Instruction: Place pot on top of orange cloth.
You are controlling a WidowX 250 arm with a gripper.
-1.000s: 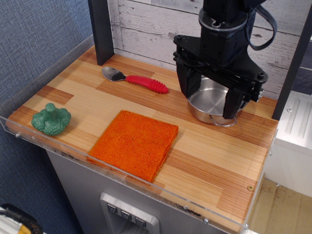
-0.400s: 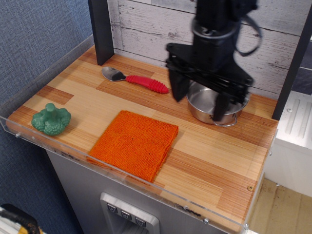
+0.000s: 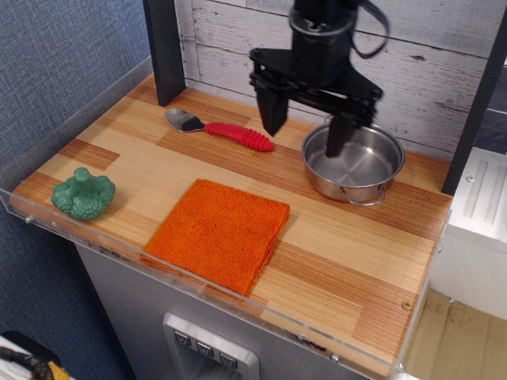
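The shiny steel pot (image 3: pixel 353 164) stands upright on the wooden table at the back right, with a wire loop handle at its front. The orange cloth (image 3: pixel 219 233) lies flat near the table's front edge, left of the pot and apart from it. My gripper (image 3: pixel 305 128) hangs above the table just left of the pot, jaws wide open and empty. One finger (image 3: pixel 272 111) is over bare wood, the other finger (image 3: pixel 338 133) is over the pot. Nothing is held.
A spoon with a red ribbed handle (image 3: pixel 220 129) lies at the back, left of the gripper. A green broccoli toy (image 3: pixel 82 192) sits at the front left corner. A dark post (image 3: pixel 164 47) stands at the back left. A clear plastic rim (image 3: pixel 238 299) edges the table.
The gripper has come down slightly and moved left, from straddling the pot to hanging open above and left of it. The pot has stayed in place.
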